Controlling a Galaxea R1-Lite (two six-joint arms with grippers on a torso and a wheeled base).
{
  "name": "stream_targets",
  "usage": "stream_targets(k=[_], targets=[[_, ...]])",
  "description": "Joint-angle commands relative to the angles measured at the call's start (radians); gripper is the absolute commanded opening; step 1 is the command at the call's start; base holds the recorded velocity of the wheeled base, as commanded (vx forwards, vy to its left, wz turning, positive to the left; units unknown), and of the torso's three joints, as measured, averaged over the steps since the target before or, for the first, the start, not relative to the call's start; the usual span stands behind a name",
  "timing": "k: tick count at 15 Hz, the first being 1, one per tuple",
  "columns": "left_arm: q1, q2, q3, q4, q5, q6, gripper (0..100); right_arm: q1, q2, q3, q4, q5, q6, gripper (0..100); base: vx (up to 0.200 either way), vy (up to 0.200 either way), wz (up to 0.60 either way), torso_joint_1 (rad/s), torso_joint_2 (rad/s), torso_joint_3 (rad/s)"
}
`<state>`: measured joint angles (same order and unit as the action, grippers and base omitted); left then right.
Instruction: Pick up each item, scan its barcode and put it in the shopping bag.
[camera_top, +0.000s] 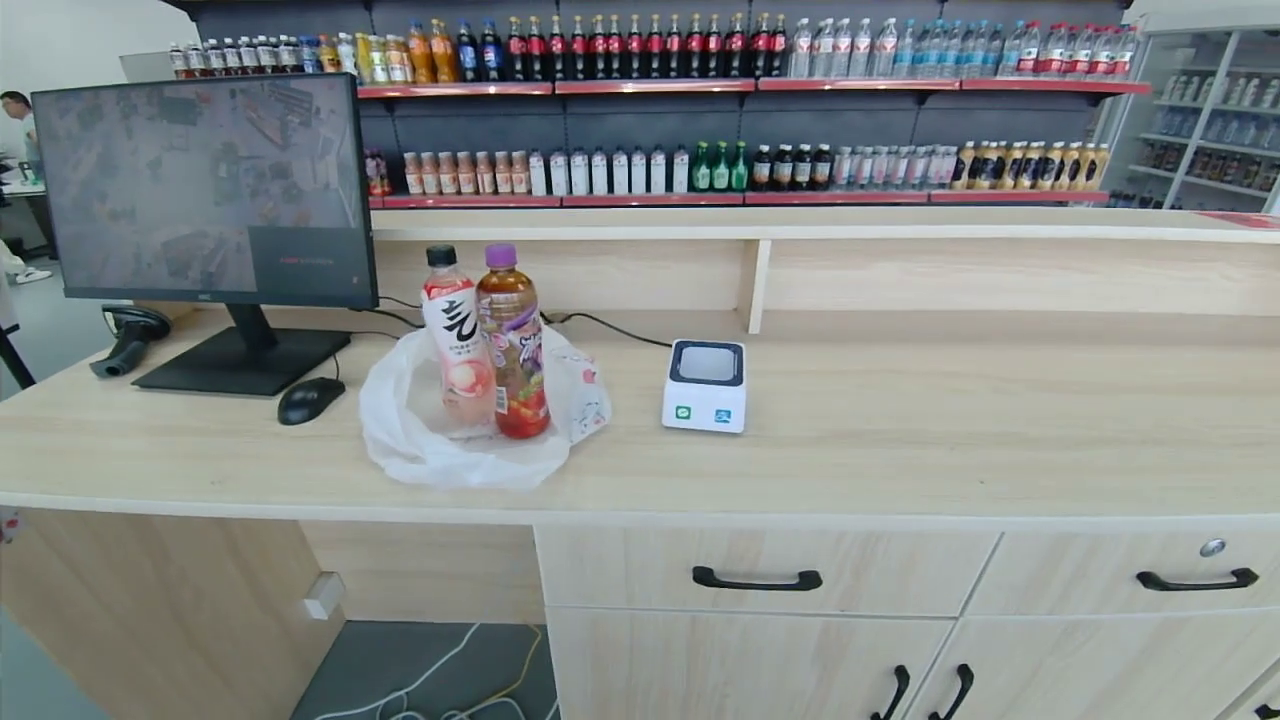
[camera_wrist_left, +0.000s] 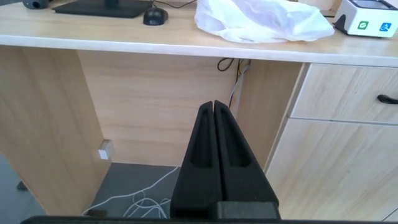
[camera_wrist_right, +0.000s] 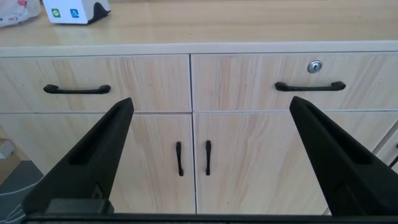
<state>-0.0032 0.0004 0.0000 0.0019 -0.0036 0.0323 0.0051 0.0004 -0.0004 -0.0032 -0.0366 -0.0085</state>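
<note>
Two bottles stand upright side by side in the white plastic shopping bag (camera_top: 420, 440) on the wooden counter: a pink-labelled bottle (camera_top: 458, 345) with a black cap and an amber bottle (camera_top: 513, 345) with a purple cap. The white barcode scanner (camera_top: 706, 385) sits just right of the bag. My left gripper (camera_wrist_left: 214, 112) is shut, at about counter height in front of the open knee space, with the bag (camera_wrist_left: 261, 22) beyond it. My right gripper (camera_wrist_right: 211, 106) is open, facing the drawers below the counter, with the scanner (camera_wrist_right: 74, 10) up on the countertop.
A monitor (camera_top: 205, 190), a black mouse (camera_top: 308, 400) and a handheld scanner (camera_top: 125, 340) occupy the counter's left. Drawers with black handles (camera_top: 757, 579) lie below. A raised ledge (camera_top: 820, 225) runs behind, with drink shelves beyond. Bare counter stretches right of the scanner.
</note>
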Motion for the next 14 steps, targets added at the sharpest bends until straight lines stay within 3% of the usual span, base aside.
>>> stream_targets(k=[1, 6, 14], targets=[[0.002, 0.000, 0.000, 0.000, 0.001, 0.000, 0, 0.001, 0.000, 0.000, 0.002, 0.000, -0.001, 100, -0.200, 0.000, 0.00, -0.007, 0.01, 0.007], [0.003, 0.000, 0.000, -0.002, -0.001, -0.002, 0, 0.001, 0.000, 0.000, 0.002, 0.000, 0.004, 100, -0.200, 0.000, 0.00, -0.001, 0.00, -0.001], [0.003, 0.000, 0.000, -0.002, 0.001, -0.005, 0, 0.001, 0.000, 0.000, 0.002, 0.000, 0.009, 100, 0.000, 0.000, 0.00, 0.000, 0.00, 0.000]])
